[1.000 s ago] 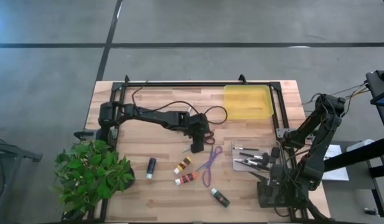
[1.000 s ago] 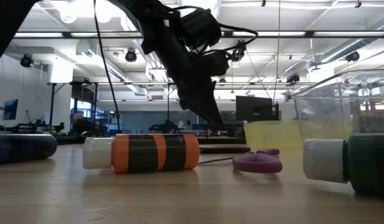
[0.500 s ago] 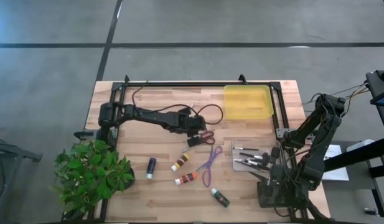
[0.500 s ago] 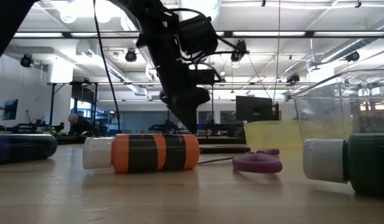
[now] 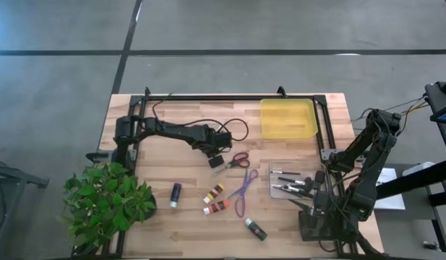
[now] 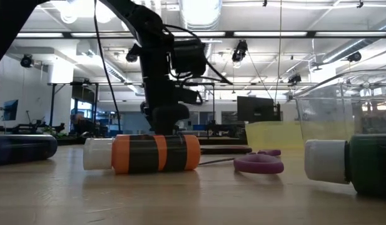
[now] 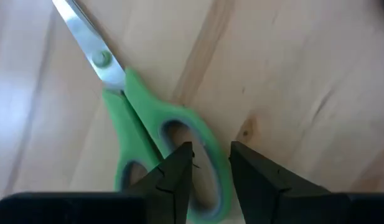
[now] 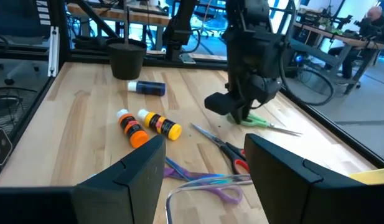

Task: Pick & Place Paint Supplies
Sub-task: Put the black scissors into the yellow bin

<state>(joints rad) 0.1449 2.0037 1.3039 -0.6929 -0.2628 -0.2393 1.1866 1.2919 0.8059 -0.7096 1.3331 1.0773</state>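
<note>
Near edge of the wooden table (image 5: 157, 238): the green paint tube (image 5: 255, 230) lies at 5 o'clock from the table's middle, with bare board between it and the rim; the leafy potted plant (image 5: 107, 204) fills the 8 o'clock corner and overhangs the edge. Next row in: the dark purple tube (image 5: 175, 194), the yellow tube (image 5: 212, 193) and the red-orange tube (image 5: 216, 207) just beside it, and the purple-handled scissors (image 5: 244, 190) lying open at 3 o'clock of them. At 4 o'clock the right gripper (image 8: 204, 180) waits over the clear tray (image 5: 275, 172) of thin dark brushes (image 5: 289, 180); its fingers stand wide apart, holding nothing.

Mid-table, the left gripper (image 7: 210, 165) is down on the green-handled scissors (image 7: 160, 140); its fingers are narrowly parted astride 1 handle loop; a firm grip cannot be told. The red-handled scissors (image 5: 238, 160) lie just at 3 o'clock of it.

Far side: the yellow bin (image 5: 288, 118) sits in the 1 o'clock corner against the black frame rail (image 5: 208, 99); open board runs from 10 to 12 o'clock.
</note>
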